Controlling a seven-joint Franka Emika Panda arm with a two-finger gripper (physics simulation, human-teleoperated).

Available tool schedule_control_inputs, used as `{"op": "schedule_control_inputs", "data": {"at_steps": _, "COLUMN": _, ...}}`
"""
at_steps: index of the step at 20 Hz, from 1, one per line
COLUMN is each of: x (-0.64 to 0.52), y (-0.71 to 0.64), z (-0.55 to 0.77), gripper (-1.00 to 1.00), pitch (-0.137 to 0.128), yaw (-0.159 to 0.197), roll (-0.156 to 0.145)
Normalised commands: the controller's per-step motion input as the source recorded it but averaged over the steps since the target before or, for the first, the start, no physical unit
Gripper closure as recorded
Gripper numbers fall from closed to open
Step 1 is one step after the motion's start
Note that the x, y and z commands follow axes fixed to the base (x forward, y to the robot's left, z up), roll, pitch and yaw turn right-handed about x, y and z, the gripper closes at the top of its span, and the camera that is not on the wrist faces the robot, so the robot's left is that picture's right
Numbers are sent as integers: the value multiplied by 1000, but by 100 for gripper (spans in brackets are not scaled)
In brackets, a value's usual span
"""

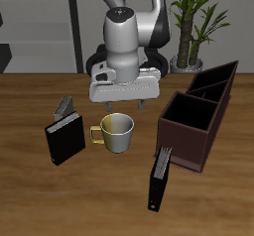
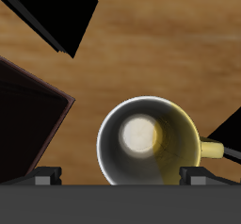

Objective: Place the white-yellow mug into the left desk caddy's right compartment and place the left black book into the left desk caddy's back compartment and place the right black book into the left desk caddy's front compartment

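Observation:
The white-yellow mug point(image 1: 118, 129) stands upright on the table, its yellow handle point(image 1: 96, 134) pointing away from the caddy. My gripper point(image 1: 123, 99) hangs open just above it, holding nothing. In the wrist view the mug point(image 2: 146, 145) lies between my spread fingertips point(image 2: 42, 177), under the gripper point(image 2: 120, 179). The left desk caddy point(image 1: 189, 131) is maroon-brown, and its large square right compartment point(image 1: 193, 114) is the section nearest the mug. The left black book point(image 1: 66, 139), plain and nearly square, stands beyond the handle. The right black book point(image 1: 159, 178), with a white dot, stands clear in front of the caddy's near end.
A grey patterned book point(image 1: 64, 107) leans behind the plain black book. A potted plant point(image 1: 190, 27) stands at the table's back, behind the caddy. In the wrist view the caddy's corner point(image 2: 26, 124) and the dotted book point(image 2: 61, 11) are close to the mug.

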Motion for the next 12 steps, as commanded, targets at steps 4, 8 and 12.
{"op": "schedule_control_inputs", "data": {"at_steps": 4, "x": 104, "y": 116, "z": -394, "gripper": -100, "pitch": 55, "yaw": -7, "roll": 9}}
{"op": "schedule_control_inputs", "data": {"at_steps": 8, "x": 74, "y": -10, "z": -197, "gripper": -100, "pitch": 35, "yaw": -18, "roll": -9}}
{"op": "schedule_control_inputs", "data": {"at_steps": 12, "x": 70, "y": 34, "z": -212, "gripper": -100, "pitch": 44, "yaw": -2, "roll": 14}}
